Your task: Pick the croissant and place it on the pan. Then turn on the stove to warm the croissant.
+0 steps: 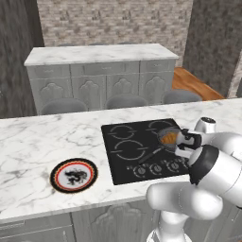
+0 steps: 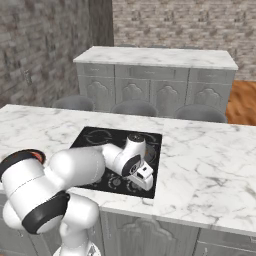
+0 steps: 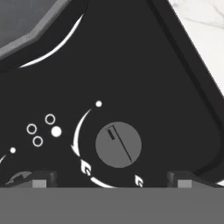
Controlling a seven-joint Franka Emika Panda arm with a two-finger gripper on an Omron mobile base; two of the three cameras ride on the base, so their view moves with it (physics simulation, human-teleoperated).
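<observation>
The croissant (image 1: 170, 137) lies in the dark grey pan (image 1: 162, 132), which sits on the right front burner of the black stove (image 1: 127, 149); the pan's thin handle points toward the knob row. My gripper (image 3: 111, 180) hangs low over the stove's front right corner, open, its fingertips (image 3: 39, 180) spread to either side of a round grey knob (image 3: 118, 144). The knob's pointer line runs diagonally. A piece of the pan (image 3: 26, 22) shows at the upper left of the hand view. In the base views my gripper (image 1: 182, 154) (image 2: 146, 181) is just above the rightmost knobs.
A round plate (image 1: 73, 175) with a black and red rim lies on the marble counter (image 1: 38, 142) left of the stove. Three grey stools stand behind the counter. A second counter unit stands farther back.
</observation>
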